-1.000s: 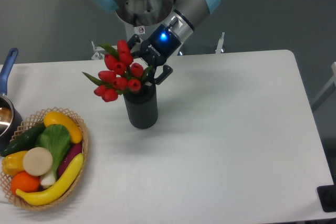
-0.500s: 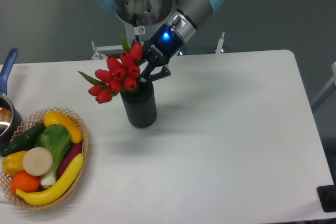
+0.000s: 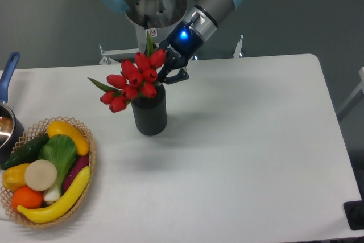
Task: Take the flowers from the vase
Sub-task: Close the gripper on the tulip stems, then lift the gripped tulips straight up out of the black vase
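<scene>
From the fixed camera, the vase [image 3: 149,115] stood upright on the white table [image 3: 239,140], left of centre and toward the back edge. The flowers [image 3: 135,79] sat in its mouth, the red buds bunched above the rim and leaning out to the left, with a green leaf poking out at the far left and another standing up behind. The gripper [image 3: 166,75] reached down at a slant from the arm to the right side of the bunch, just over the vase's mouth. Its fingers were partly hidden behind the buds, closed on the stems.

At the table's front left corner lay a wicker basket [image 3: 88,155]. It held a yellow banana, a green leafy vegetable, a dark cucumber, a purple aubergine, an orange, a yellow pepper and a pale round piece. Behind the basket, at the left edge, a pot [image 3: 7,126] with a blue handle was partly cut off.
</scene>
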You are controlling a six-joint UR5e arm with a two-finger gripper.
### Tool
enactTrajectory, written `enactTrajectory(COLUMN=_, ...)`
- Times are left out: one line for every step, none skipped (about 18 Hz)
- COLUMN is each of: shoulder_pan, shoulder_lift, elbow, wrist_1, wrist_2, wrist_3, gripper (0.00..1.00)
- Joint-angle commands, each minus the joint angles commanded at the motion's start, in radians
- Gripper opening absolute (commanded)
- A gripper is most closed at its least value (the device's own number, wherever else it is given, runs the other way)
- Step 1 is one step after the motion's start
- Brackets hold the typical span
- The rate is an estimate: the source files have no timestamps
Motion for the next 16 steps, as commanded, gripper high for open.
enactTrajectory(shoulder_pan=0.002, shoulder_lift=0.012, elbow=0.005, wrist_1=0.0, wrist_2=0.002, wrist_3=-0.021, gripper=0.16)
enactTrajectory(shoulder_pan=0.005, shoulder_lift=0.021, elbow=0.008, wrist_1=0.0, wrist_2=0.002, wrist_3=-0.034, gripper=0.16)
enactTrajectory(shoulder_pan=0.006, shoulder_lift=0.026, elbow=0.011, wrist_1=0.0, wrist_2=0.002, wrist_3=-0.043, gripper=0.16)
enactTrajectory(shoulder_pan=0.006, shoulder_lift=0.031, elbow=0.014, wrist_1=0.0, wrist_2=0.0, wrist_3=-0.052, gripper=0.16)
enactTrajectory(shoulder_pan=0.008, shoulder_lift=0.035, elbow=0.021, wrist_1=-0.002, wrist_2=-0.002, wrist_3=-0.065, gripper=0.16)
enactTrajectory(shoulder_pan=0.008, shoulder_lift=0.035, elbow=0.028, wrist_1=-0.002, wrist_2=-0.002, wrist_3=-0.075, gripper=0.16)
enactTrajectory(shoulder_pan=0.008, shoulder_lift=0.035, elbow=0.034, wrist_1=-0.002, wrist_2=-0.005, wrist_3=-0.084, gripper=0.16)
enactTrajectory(shoulder_pan=0.008, shoulder_lift=0.037, elbow=0.046, wrist_1=-0.002, wrist_2=-0.012, wrist_3=-0.104, gripper=0.16)
enactTrajectory(shoulder_pan=0.008, shoulder_lift=0.04, elbow=0.054, wrist_1=-0.002, wrist_2=-0.018, wrist_3=-0.121, gripper=0.16)
enactTrajectory(shoulder_pan=0.008, shoulder_lift=0.043, elbow=0.061, wrist_1=-0.002, wrist_2=-0.02, wrist_3=-0.144, gripper=0.16)
enactTrajectory(shoulder_pan=0.008, shoulder_lift=0.046, elbow=0.071, wrist_1=-0.002, wrist_2=-0.02, wrist_3=-0.169, gripper=0.16)
enactTrajectory(shoulder_pan=0.008, shoulder_lift=0.054, elbow=0.078, wrist_1=-0.002, wrist_2=-0.025, wrist_3=-0.189, gripper=0.16)
enactTrajectory(shoulder_pan=0.008, shoulder_lift=0.058, elbow=0.08, wrist_1=-0.002, wrist_2=-0.035, wrist_3=-0.204, gripper=0.16)
enactTrajectory(shoulder_pan=0.009, shoulder_lift=0.071, elbow=0.083, wrist_1=-0.002, wrist_2=-0.043, wrist_3=-0.215, gripper=0.16)
enactTrajectory(shoulder_pan=0.011, shoulder_lift=0.078, elbow=0.084, wrist_1=-0.002, wrist_2=-0.06, wrist_3=-0.233, gripper=0.16)
enactTrajectory(shoulder_pan=0.011, shoulder_lift=0.078, elbow=0.087, wrist_1=-0.002, wrist_2=-0.072, wrist_3=-0.253, gripper=0.17)
